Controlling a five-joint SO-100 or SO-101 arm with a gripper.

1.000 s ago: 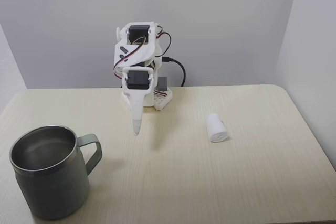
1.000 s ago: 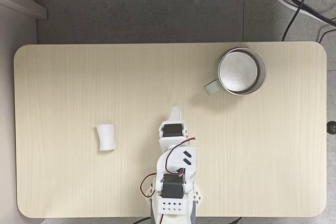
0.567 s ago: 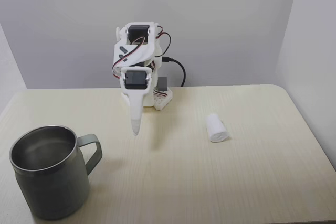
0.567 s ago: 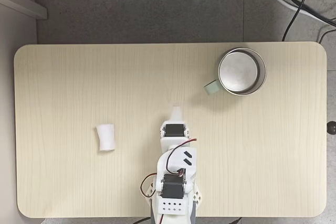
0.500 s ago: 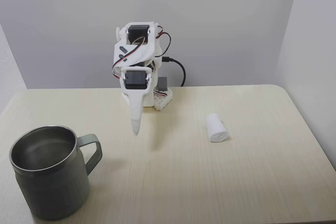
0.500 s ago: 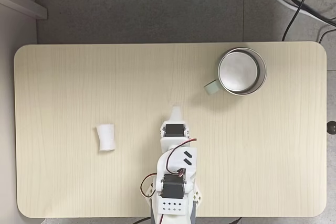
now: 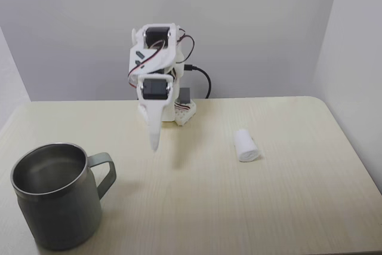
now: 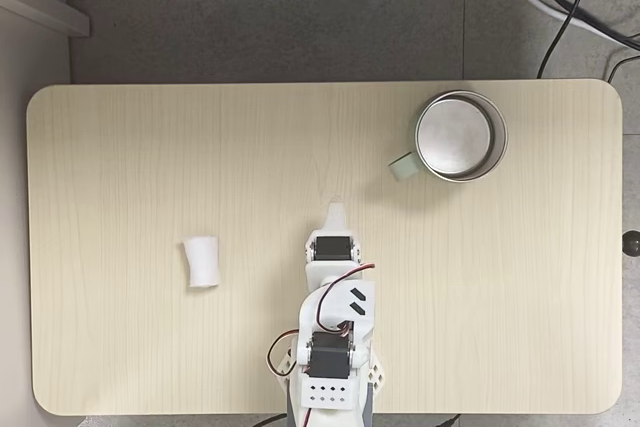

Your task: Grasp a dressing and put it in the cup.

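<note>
Since a second ago the claw (image 7: 155,145) is sitting slightly higher, its fingers pressed together, pinching nothing and pointing down above the table (image 7: 203,207). Seen from above, the claw (image 8: 336,209) is hanging near the table's middle, with the dressing (image 8: 201,262) lying on its side well apart to the left. Well off to the upper right, the cup (image 8: 455,136) is standing upright, handle toward the arm; in the front view, dressing (image 7: 246,145) right, cup (image 7: 54,201) left.
</note>
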